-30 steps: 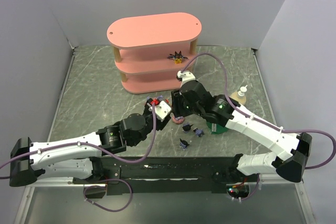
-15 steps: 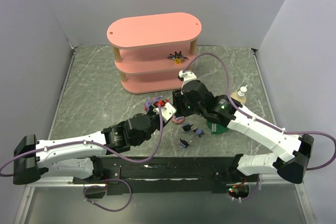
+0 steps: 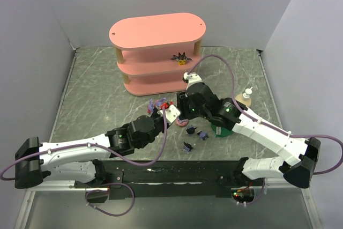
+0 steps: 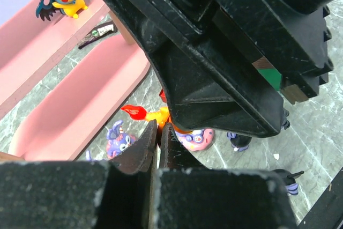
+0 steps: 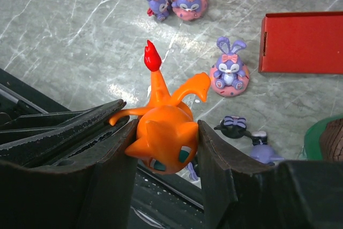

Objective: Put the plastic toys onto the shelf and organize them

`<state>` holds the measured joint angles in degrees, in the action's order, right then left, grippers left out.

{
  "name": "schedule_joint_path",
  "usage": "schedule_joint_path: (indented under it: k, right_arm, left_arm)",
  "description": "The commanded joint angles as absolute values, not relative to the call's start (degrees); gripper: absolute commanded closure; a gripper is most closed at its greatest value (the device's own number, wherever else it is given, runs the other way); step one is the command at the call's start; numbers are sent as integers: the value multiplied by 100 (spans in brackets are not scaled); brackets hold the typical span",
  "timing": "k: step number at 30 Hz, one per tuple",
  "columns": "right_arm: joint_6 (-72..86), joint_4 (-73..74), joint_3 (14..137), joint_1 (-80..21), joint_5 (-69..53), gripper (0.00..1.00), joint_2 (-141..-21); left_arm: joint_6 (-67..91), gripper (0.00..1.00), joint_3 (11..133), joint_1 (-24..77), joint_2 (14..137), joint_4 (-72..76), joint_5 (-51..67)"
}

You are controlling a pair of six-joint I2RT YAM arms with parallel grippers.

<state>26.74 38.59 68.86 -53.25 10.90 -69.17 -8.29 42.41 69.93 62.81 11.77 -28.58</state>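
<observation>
The orange toy (image 5: 163,143) sits between the fingers of the right gripper (image 5: 163,151). They clamp it at both sides of its head, with its face turned down and its red-tipped tail pointing to 12 o'clock in the right wrist view. The left gripper (image 4: 159,132) comes at it from 9 o'clock in that view, jaws pressed together. Its tips touch a thin orange limb at the toy's side, but I cannot tell whether that limb is nipped between them.

From above, the left arm lies low and stretched out, running from its base at 8 o'clock toward the middle of the table (image 3: 96,95). The right arm reaches in from 4 o'clock with its wrist bent downward. The two grippers meet at 6 o'clock from the right end of the shelf (image 3: 155,30), close to its lowest board.

A black-and-yellow toy (image 3: 181,57) stands on the middle board. A pink bunny toy (image 5: 230,71) lies on the table below the held toy, with a red box (image 5: 303,41) at 3 o'clock from it.
</observation>
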Motion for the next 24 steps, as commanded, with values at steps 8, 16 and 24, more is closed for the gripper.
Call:
schedule_joint_path:
  k: [8, 16, 24]
  right_arm:
    - [2821, 3419, 6900, -5335, 1125, 54, -6653]
    - [2655, 2945, 6364, -5335, 1503, 19, -6206]
    - [2725, 2532, 5793, -5326, 1573, 2, -5328]
  left_arm:
    - [-826, 99, 4157, 6961, 6240, 1564, -2926]
    - [-545, 99, 4105, 6241, 5995, 1907, -2051]
    - [-975, 99, 3806, 5293, 5652, 2601, -1310]
